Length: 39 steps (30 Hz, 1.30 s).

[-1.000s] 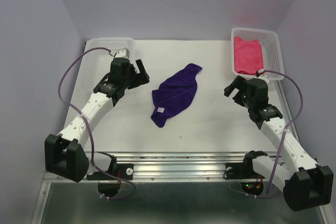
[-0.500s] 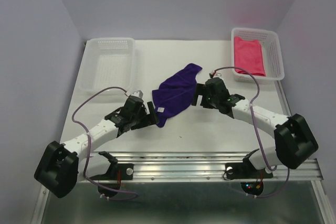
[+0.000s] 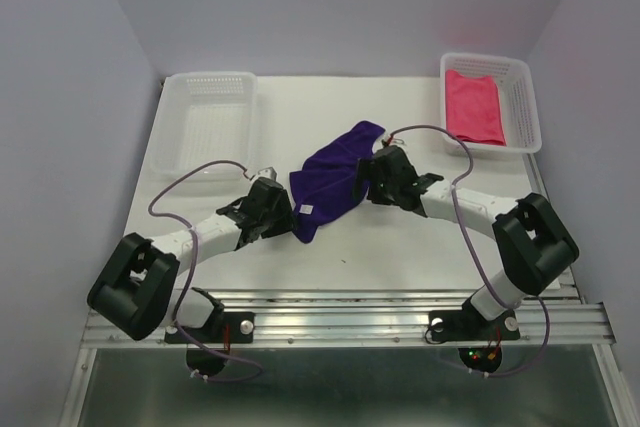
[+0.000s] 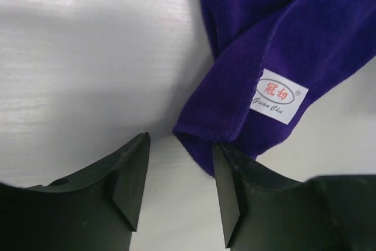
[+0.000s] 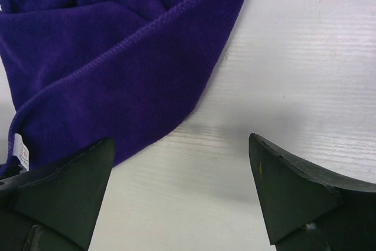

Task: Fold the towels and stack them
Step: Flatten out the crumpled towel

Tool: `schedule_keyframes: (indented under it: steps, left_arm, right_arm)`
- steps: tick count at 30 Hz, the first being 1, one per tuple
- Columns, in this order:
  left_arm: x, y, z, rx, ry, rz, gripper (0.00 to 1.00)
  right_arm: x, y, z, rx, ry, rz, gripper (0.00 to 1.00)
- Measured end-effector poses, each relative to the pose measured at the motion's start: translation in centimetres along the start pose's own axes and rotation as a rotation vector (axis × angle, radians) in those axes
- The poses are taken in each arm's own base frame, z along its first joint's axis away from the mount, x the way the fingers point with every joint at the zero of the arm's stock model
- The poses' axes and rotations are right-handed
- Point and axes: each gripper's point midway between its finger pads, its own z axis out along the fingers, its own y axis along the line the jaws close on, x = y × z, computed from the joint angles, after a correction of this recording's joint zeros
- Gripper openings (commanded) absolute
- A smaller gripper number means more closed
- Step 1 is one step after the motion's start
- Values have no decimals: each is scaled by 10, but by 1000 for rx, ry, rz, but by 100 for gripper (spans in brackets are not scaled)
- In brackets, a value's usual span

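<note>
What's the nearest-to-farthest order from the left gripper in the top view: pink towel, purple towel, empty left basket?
1. purple towel: centre, its near corner right at the left gripper.
2. empty basket: back left, clearly farther off.
3. pink towel: back right, lying in the other basket, farthest.

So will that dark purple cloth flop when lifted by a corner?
Probably: the dark purple fleecy towel lies crumpled in soft folds. Likely light, being thin at its stitched edge. Its plush nap should resist slipping.

White table [image 3: 420,257], pale lavender walls [image 3: 330,7] on three sides, metal rail [image 3: 350,313] along near edge.
</note>
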Motion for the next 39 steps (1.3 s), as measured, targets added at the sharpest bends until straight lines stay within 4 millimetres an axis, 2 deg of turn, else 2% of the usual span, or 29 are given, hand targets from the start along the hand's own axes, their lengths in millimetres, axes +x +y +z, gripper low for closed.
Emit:
schedule_keyframes:
  steps: [2,3,5,9,11,14,16,22,26,29,32,39]
  left_arm:
    - [-9,-5,5,-5,-15,7,39]
    - [-13,-7,8,-6,-22,12,21]
    - [-17,-11,15,-12,-23,13,0]
    - [-18,-10,24,-29,-19,24,0]
    - [-19,-9,24,-35,-26,24,0]
    - [-24,-9,19,-37,-51,22,0]
    - [-31,-11,6,-19,-85,18,0]
    - [-71,-29,-51,81,-288,-27,0]
    - [-86,-32,-84,127,-386,-52,0]
    - [-87,-35,-94,164,-407,-53,0]
    - [-81,-35,-94,184,-392,-41,0]
    - [-75,-41,-93,216,-358,-17,0]
  right_arm:
    - [-3,2,1,-1,-7,1,100]
    - [-5,3,2,1,-12,1,100]
    - [-7,2,5,8,-20,2,99]
    - [-12,-2,15,55,-35,2,93]
    - [-16,-4,20,77,-46,2,88]
    - [-21,-5,24,100,-61,1,86]
    - [-24,-6,26,114,-69,0,86]
    - [-29,-6,25,123,-81,-8,88]
    - [-43,1,9,92,-118,-6,89]
    - [-54,7,-10,50,-161,1,89]
    - [-58,10,-24,17,-186,8,89]
    - [-50,17,-16,-21,-150,-2,89]
